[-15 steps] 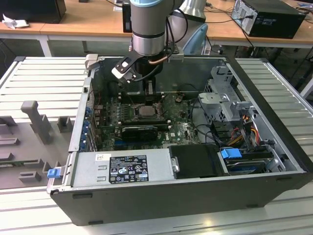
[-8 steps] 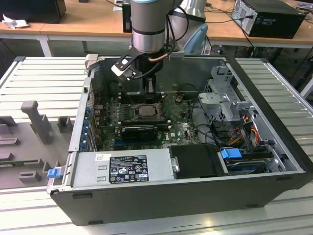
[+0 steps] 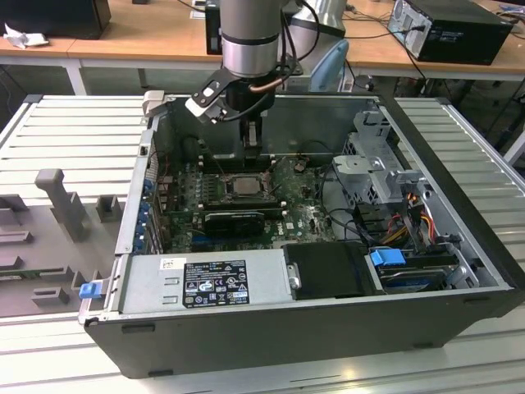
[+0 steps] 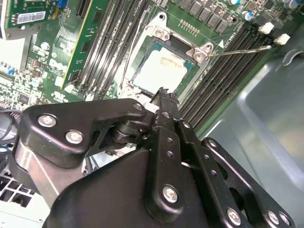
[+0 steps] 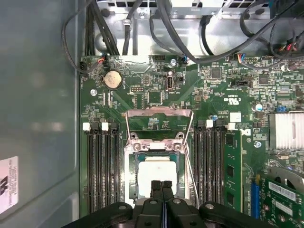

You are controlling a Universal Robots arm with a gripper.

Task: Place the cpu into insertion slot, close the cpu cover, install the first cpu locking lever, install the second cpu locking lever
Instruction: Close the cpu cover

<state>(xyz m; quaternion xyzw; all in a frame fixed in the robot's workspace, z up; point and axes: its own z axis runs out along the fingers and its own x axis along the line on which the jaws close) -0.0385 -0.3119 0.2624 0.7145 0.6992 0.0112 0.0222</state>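
Observation:
The cpu [image 5: 156,171] lies flat in the insertion slot [image 5: 134,190], its pale face up; it also shows in the second wrist view as the cpu [image 4: 161,69]. The cpu cover [image 5: 159,113], a metal frame with a square window, stands swung open beyond the socket. A thin wire locking lever [image 5: 191,171] runs along one side of the socket, and a second lever [image 4: 237,50] sticks out free over the memory slots. My gripper [image 5: 161,184] is shut and empty, its tips just above the cpu's near edge. In the exterior view the gripper [image 3: 253,146] hangs over the socket [image 3: 244,185].
Long black memory slots [image 5: 102,166] flank the socket on both sides. The open computer case [image 3: 271,320] holds a power supply [image 3: 205,283], a drive cage [image 3: 377,172], and cables [image 5: 156,28] along the board's edge. A grey case wall [image 5: 38,95] stands close by.

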